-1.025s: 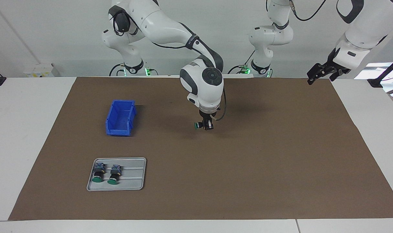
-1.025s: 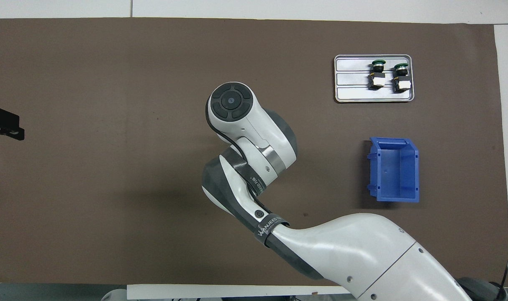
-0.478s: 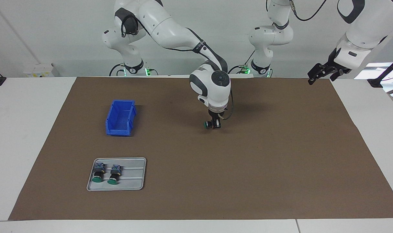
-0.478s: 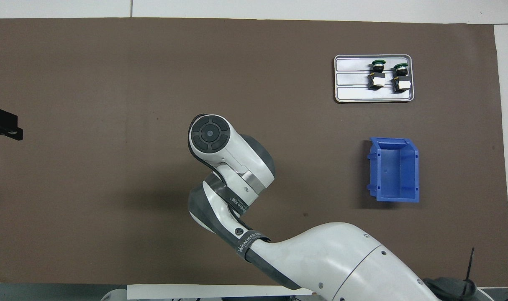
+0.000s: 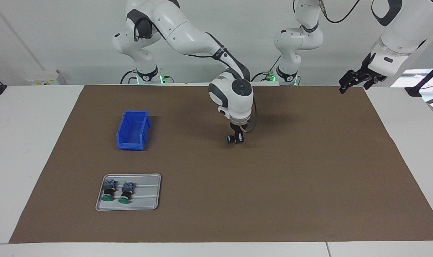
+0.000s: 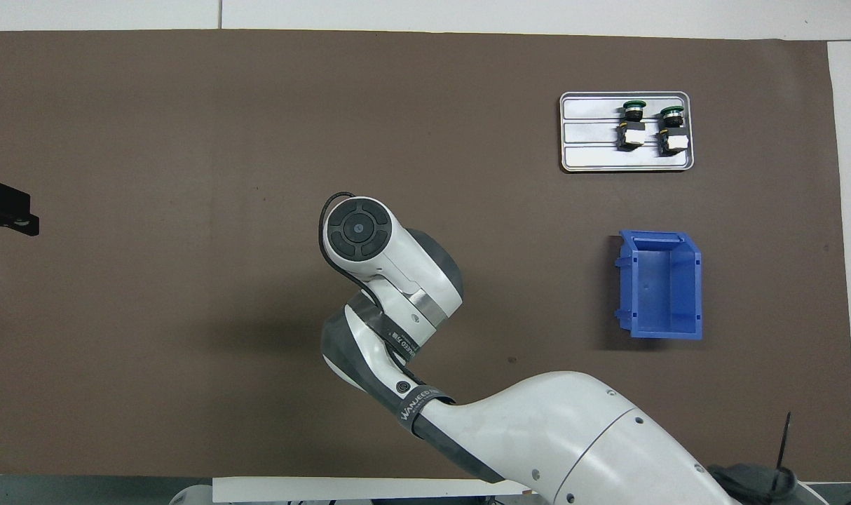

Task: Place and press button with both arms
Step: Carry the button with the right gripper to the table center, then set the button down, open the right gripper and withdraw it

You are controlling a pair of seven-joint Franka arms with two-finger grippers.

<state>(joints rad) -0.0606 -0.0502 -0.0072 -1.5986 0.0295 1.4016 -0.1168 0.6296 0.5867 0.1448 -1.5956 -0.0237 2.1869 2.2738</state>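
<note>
My right gripper (image 5: 237,139) points straight down over the middle of the brown mat, shut on a button (image 5: 230,139) that lies sideways in it, green cap toward the right arm's end of the table. The held button hangs just above the mat. In the overhead view the right arm's wrist (image 6: 359,228) hides both gripper and button. Two more buttons (image 5: 108,190) (image 5: 126,192) lie side by side in a grey tray (image 5: 145,201). My left gripper (image 5: 349,82) waits open, raised over the mat's edge at the left arm's end; its tip (image 6: 8,214) shows at the overhead view's edge.
An empty blue bin (image 5: 132,129) stands on the mat (image 5: 273,185) at the right arm's end, nearer to the robots than the tray (image 6: 594,154). The bin (image 6: 660,284) is open at the top. White table (image 5: 24,142) surrounds the mat.
The right arm has carried the button sideways toward the left arm's end and drawn back a little, then nearly stopped. The left arm has stayed put.
</note>
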